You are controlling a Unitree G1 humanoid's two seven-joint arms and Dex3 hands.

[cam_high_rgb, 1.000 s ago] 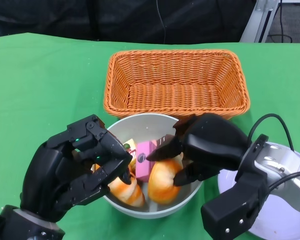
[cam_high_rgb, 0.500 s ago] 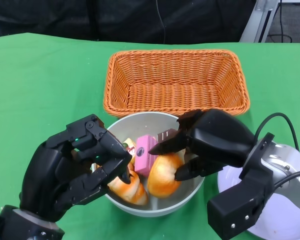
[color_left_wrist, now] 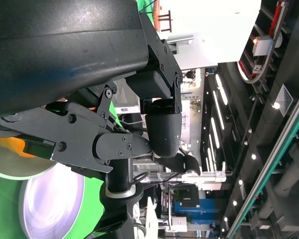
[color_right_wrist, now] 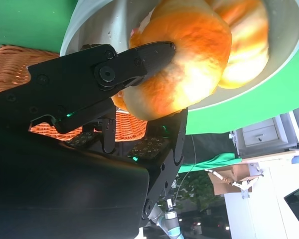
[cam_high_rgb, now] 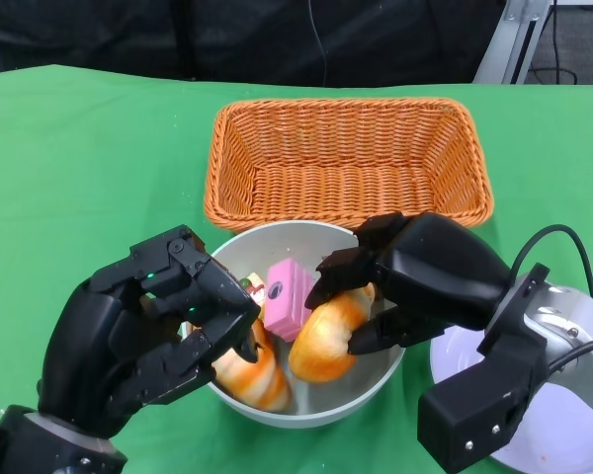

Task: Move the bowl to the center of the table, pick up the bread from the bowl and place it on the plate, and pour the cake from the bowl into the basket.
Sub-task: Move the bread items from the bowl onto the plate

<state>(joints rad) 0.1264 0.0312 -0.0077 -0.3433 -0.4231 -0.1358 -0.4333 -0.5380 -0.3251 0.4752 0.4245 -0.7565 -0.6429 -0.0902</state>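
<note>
The grey bowl [cam_high_rgb: 289,231] stands on the green table just in front of the basket [cam_high_rgb: 346,163]. My left hand [cam_high_rgb: 148,326] hovers over the bowl's left rim. My right hand [cam_high_rgb: 425,276] reaches into the bowl from the right and grips a golden bread roll [cam_high_rgb: 326,336], raised and tilted. In the right wrist view the fingers [color_right_wrist: 114,69] clamp that roll [color_right_wrist: 189,69] from both sides. A pink cake [cam_high_rgb: 287,294] leans in the middle of the bowl. A second roll [cam_high_rgb: 255,380] lies at the front, partly hidden under my left fingers. The white plate [cam_high_rgb: 563,415] lies at the right, behind my right forearm.
The woven orange basket holds nothing and almost touches the bowl's far rim. Green cloth [cam_high_rgb: 89,168] stretches to the left of the basket. A black cable [cam_high_rgb: 534,237] loops above the right wrist. The left wrist view shows the plate [color_left_wrist: 55,199] below my hand [color_left_wrist: 89,139].
My right hand has closed around the bread roll and lifted it up and slightly right, tilting it. The pink cake now shows more fully. The left hand has not moved.
</note>
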